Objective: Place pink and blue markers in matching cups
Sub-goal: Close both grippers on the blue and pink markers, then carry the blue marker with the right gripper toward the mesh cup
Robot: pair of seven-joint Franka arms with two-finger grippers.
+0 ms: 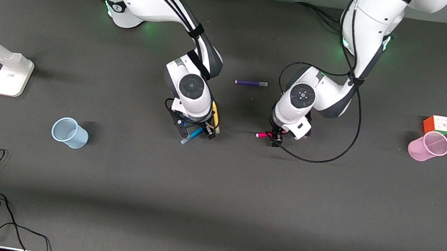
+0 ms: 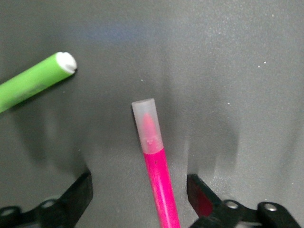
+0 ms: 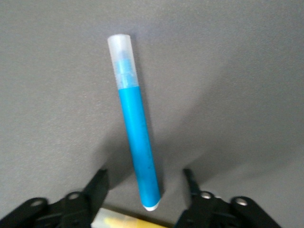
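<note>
Evidently the pick-up step was in hand: both grippers hung low over the middle of the table (image 1: 236, 217), jaws spread and holding nothing. The left gripper (image 2: 140, 202) straddled the pink marker (image 2: 156, 166), the right gripper (image 3: 145, 190) the blue marker (image 3: 135, 137), both lying flat. Next, each should close, lift, then carry: blue cup (image 1: 70, 132) at the right arm's end, pink cup (image 1: 429, 146) at the left arm's.

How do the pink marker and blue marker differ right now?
The pink marker lies between the open left gripper's fingers, the blue marker between the right gripper's. Pink has a green marker beside it, blue a yellow one. Both have translucent caps.
</note>
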